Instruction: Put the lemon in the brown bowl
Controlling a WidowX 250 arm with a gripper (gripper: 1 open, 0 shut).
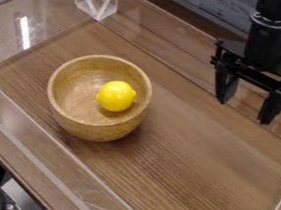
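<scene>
Lemon (116,97) inside brown bowl (97,100), resting toward right side of its interior. Bowl on wooden tabletop (174,163). Fingers (223,90) spread apart, released, over far right of tabletop, well apart from bowl.

Below me is a brown wooden table (181,165). The bowl (69,102) sits directly on it, toward nine o'clock of its middle. Clear plastic (278,206) runs along the wood at its three o'clock side, and more (30,40) lies toward ten o'clock.
</scene>
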